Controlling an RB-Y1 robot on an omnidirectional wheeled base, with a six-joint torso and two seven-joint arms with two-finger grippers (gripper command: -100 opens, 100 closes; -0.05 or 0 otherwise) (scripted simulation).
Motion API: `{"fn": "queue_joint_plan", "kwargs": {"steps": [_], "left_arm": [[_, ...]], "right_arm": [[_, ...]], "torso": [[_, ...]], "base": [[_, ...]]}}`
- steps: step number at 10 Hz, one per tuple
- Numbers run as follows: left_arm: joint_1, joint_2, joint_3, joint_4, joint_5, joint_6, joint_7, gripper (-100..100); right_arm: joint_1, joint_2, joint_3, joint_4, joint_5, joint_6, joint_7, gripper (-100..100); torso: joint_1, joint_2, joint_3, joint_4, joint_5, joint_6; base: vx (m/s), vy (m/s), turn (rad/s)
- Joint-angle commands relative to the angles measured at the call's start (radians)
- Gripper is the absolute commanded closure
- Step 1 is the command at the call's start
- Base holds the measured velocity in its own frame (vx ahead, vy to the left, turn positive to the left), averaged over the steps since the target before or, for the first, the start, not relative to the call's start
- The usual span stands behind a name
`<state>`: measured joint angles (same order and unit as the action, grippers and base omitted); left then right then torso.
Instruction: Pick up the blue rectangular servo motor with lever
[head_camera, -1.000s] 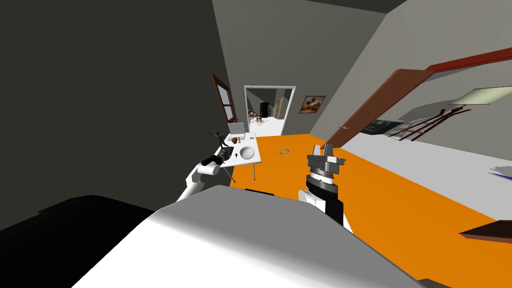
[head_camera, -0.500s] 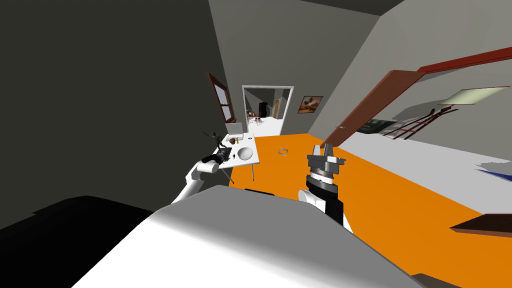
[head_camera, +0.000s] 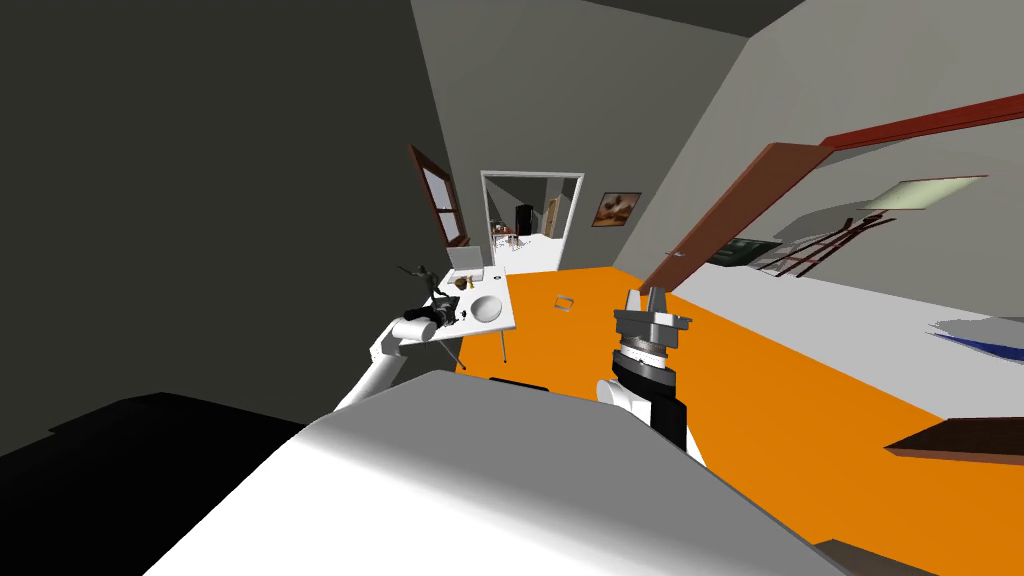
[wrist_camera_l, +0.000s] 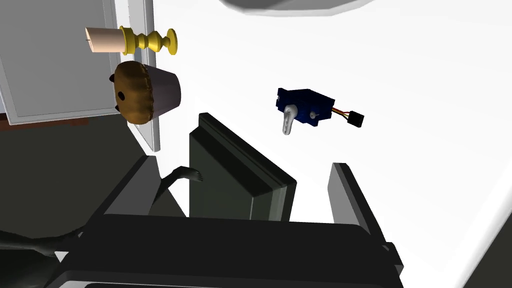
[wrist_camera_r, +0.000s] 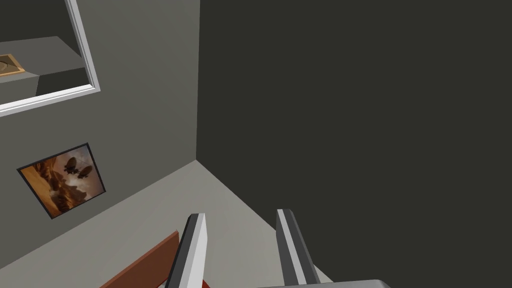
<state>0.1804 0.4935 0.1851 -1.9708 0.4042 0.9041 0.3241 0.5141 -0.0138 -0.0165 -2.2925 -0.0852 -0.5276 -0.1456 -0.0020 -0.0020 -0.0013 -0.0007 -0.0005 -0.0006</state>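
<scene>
The left gripper (wrist_camera_l: 295, 167) hangs low over the white table (wrist_camera_l: 425, 75) with its fingers spread and nothing between them. The blue servo motor (wrist_camera_l: 305, 106) lies flat on the table just ahead of the fingertips, roughly in line with the gap and not yet touched. Its pale lever (wrist_camera_l: 288, 120) points back toward the gripper, and its thin wires end in a dark plug (wrist_camera_l: 356, 119) on the far side. It looks small, light and rigid, with smooth faces that may slip. The best hold is probably across the long flat sides of the blue body. The lever could turn and the wires would flex. A muffin (wrist_camera_l: 145, 95) and a yellow candlestick (wrist_camera_l: 131, 41) stand well off beyond one finger. The right gripper (wrist_camera_r: 241, 214) is raised, its fingers parted and empty.
</scene>
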Motion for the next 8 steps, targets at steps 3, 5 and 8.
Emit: {"fn": "queue_joint_plan", "kwargs": {"steps": [3,5,8], "left_arm": [[-0.02,0.019,0.007,0.023,0.024,0.081,0.011,-100],[-0.036,0.037,0.014,0.04,0.045,0.141,0.021,-100],[-0.065,0.073,0.026,0.071,0.085,0.231,0.04,-100]], "right_arm": [[0.0,0.0,0.0,0.0,0.0,0.0,0.0,0],[0.0,0.0,0.0,0.0,0.0,0.0,0.0,0],[0.0,0.0,0.0,0.0,0.0,0.0,0.0,0]], "torso": [[0.0,0.0,0.0,0.0,0.0,0.0],[0.001,0.001,0.001,0.0,0.0,0.0],[0.0,0.001,0.0,0.0,0.0,0.0]], "base": [[0.026,-0.023,-0.024],[0.023,-0.021,-0.042],[0.035,-0.028,-0.041]]}}
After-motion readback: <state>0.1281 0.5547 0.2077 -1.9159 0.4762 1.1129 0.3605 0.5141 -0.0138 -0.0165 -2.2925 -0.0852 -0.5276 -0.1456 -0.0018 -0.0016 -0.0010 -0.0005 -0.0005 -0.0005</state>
